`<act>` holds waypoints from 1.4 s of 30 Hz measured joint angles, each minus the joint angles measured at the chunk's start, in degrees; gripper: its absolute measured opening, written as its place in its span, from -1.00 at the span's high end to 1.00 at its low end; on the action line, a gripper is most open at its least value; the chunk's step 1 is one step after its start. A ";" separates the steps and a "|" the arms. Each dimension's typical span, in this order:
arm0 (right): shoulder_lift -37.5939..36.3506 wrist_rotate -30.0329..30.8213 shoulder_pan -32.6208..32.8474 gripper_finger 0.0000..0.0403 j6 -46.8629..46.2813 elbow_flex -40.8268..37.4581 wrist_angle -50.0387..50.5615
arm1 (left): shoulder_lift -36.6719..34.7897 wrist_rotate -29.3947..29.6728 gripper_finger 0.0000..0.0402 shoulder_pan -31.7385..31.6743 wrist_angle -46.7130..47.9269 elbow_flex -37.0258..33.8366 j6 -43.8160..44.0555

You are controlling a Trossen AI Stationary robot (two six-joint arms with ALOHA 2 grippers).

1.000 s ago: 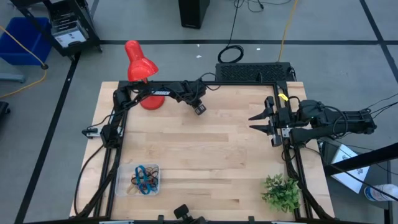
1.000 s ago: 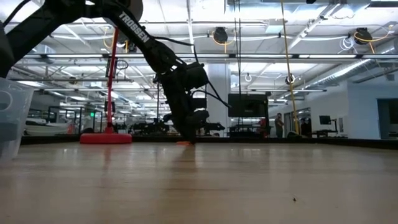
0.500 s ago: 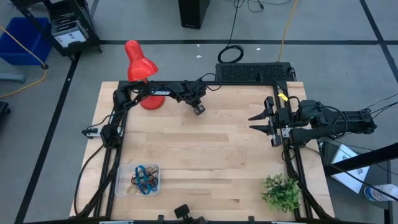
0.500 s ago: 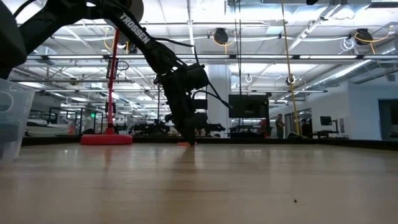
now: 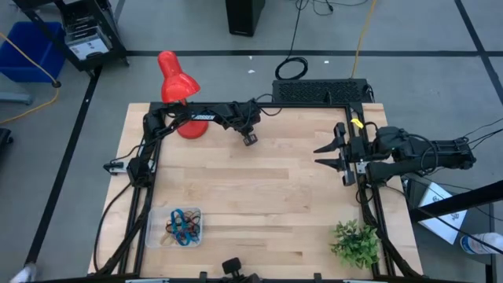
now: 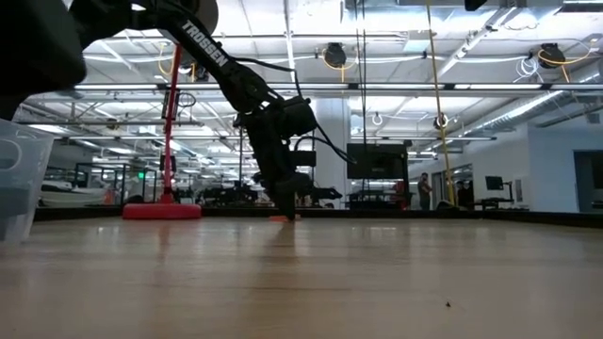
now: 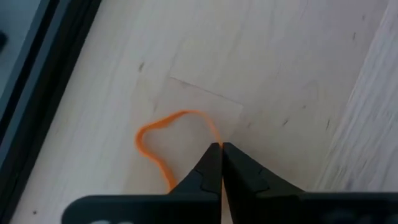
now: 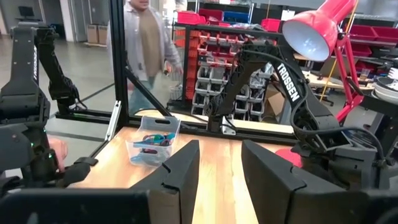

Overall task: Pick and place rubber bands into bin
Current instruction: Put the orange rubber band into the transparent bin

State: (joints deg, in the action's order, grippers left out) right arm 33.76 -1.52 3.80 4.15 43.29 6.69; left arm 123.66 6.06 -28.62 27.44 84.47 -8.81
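An orange rubber band [image 7: 149, 134] lies flat on the wooden table near its far edge, beside the lamp's base; the low view shows it as an orange speck [image 6: 279, 217]. My left gripper [image 7: 221, 147] [image 5: 250, 140] points steeply down onto it, shut. The bin [image 5: 174, 226], a clear tray holding several coloured rubber bands, stands at the near left and also appears in the right wrist view [image 8: 152, 142]. My right gripper [image 5: 324, 155] [image 8: 217, 168] waits level above the table's right side, open, with nothing between its fingers. My left gripper pinches one strand of the orange band's loop [image 7: 214, 137] at its fingertips. The fingers come from above, slanting steeply down, with their tips at the table top [image 6: 285, 215]. The other part of the loop lies slack on the wood.
A red desk lamp [image 5: 178, 86] stands at the far left corner, close to my left arm. A small green plant [image 5: 355, 242] sits at the near right corner. A person [image 8: 146, 43] stands beyond the table's left side. Bare wood lies between the band and the bin.
My left gripper has stayed in place at the table top, rolled a little about its own axis and shut its fingers on the orange band.
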 joint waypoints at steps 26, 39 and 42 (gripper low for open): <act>0.02 0.17 -0.01 0.43 -0.01 -0.02 4.95 | -27.13 -1.57 0.99 2.36 14.18 -0.13 -1.08; 0.04 0.17 -0.01 0.43 -0.03 -0.07 4.77 | -32.73 -3.30 1.00 10.05 19.17 -0.09 0.42; 0.04 0.17 -0.01 0.43 -0.72 -0.07 4.77 | -32.92 -5.96 1.00 12.10 21.10 -0.15 0.56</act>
State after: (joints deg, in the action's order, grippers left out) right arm 33.80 -1.34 3.79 3.43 43.22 11.46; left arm 90.74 0.10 -16.52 48.55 84.31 -8.25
